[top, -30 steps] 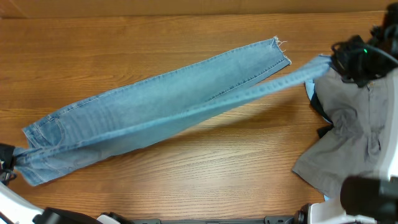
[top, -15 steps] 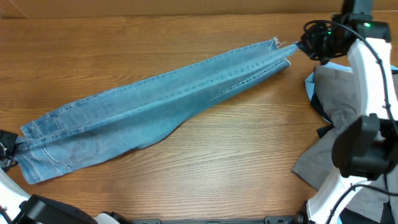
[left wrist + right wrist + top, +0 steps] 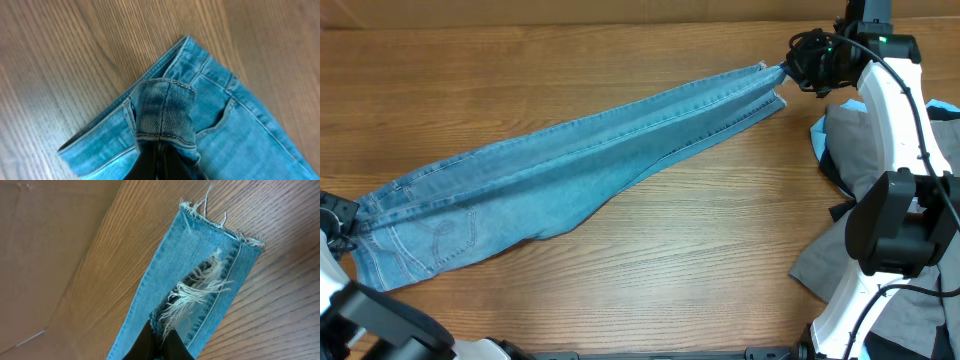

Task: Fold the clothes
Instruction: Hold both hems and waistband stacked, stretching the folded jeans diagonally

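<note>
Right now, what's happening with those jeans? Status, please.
Left hand shut on jeans waistband. Right hand shut on frayed hem. Jeans stretched lengthwise between them, one leg over the other. Grey garment pile apart from jeans.

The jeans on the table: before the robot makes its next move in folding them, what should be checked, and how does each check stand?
1. Left gripper shut on the waistband: ok.
2. Right gripper shut on the frayed hem: ok.
3. Jeans pulled out straight between the two grips: ok.
4. Its two halves stacked edge to edge: not ok; cloth bulges out past the lower edge near the middle.
5. Grey trousers lying apart from the jeans: ok.
</note>
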Controlling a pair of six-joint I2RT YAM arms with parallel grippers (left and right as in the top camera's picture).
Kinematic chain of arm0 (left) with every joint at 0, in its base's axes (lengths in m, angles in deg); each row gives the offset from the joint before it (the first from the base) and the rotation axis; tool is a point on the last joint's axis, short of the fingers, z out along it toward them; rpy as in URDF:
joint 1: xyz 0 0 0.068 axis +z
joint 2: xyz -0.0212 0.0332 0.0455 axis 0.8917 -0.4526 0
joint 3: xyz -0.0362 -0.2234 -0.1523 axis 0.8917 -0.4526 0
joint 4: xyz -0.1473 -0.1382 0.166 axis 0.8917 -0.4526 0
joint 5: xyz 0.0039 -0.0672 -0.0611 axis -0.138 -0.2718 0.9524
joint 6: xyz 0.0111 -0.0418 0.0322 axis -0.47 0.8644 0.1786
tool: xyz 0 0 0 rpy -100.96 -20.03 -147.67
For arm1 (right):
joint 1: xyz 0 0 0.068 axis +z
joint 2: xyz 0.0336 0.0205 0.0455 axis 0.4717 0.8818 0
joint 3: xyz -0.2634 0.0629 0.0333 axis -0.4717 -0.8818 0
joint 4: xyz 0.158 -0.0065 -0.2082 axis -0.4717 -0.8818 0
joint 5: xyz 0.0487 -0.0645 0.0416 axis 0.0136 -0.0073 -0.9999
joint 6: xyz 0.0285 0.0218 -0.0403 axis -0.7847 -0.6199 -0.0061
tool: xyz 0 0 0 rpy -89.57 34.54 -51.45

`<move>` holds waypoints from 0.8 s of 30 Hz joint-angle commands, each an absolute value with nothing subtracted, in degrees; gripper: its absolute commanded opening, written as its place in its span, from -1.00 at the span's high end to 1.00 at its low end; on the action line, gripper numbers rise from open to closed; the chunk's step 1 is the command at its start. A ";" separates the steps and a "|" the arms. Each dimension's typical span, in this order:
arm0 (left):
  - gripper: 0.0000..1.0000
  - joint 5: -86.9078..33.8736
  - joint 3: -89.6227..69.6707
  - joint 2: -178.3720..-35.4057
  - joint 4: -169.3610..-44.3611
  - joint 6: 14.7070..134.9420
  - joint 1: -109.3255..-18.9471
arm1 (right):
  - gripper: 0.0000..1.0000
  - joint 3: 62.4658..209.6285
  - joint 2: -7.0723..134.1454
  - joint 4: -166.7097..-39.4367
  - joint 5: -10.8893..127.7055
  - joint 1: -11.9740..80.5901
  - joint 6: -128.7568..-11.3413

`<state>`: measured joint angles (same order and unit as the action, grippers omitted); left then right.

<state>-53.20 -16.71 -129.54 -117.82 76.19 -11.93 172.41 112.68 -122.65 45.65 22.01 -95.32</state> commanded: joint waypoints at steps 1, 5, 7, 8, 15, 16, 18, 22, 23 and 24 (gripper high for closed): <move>0.92 -57.34 -15.27 -132.56 -116.75 77.79 -12.08 | 0.92 173.52 112.53 -122.06 50.29 22.06 -99.40; 0.92 -57.34 -15.27 -133.96 -116.62 78.46 -12.17 | 0.92 173.50 112.53 -123.61 55.05 22.43 -104.60; 0.92 -57.36 -15.27 -134.11 -116.20 78.44 -12.17 | 0.93 173.50 112.79 -123.02 55.05 22.43 -104.74; 0.91 -57.31 -15.27 -134.11 -116.01 78.46 -12.17 | 0.92 173.50 112.94 -123.02 55.23 22.43 -105.57; 0.92 -57.25 -15.27 -134.11 -115.48 78.51 -12.17 | 0.92 173.50 117.27 -119.61 53.39 22.73 -108.91; 0.92 -57.25 -15.27 -134.11 -115.51 78.49 -12.17 | 0.92 173.50 118.15 -118.73 52.80 22.82 -108.93; 0.92 -57.25 -15.27 -134.11 -115.51 78.49 -12.17 | 0.92 173.50 119.37 -117.16 51.47 22.95 -108.91; 0.92 -57.27 -15.27 -134.11 -115.70 78.46 -12.19 | 0.92 173.52 120.44 -116.39 50.68 23.00 -107.69; 0.92 -57.27 -15.27 -134.11 -115.75 78.46 -12.19 | 0.92 173.65 120.16 -116.37 50.62 23.00 -106.57; 0.92 -57.27 -15.27 -134.11 -115.75 78.46 -12.19 | 0.92 173.91 119.79 -116.37 50.62 22.93 -105.02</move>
<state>-53.77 -16.71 -133.74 -116.36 77.52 -12.50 172.41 120.68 -117.36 48.80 23.92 -107.64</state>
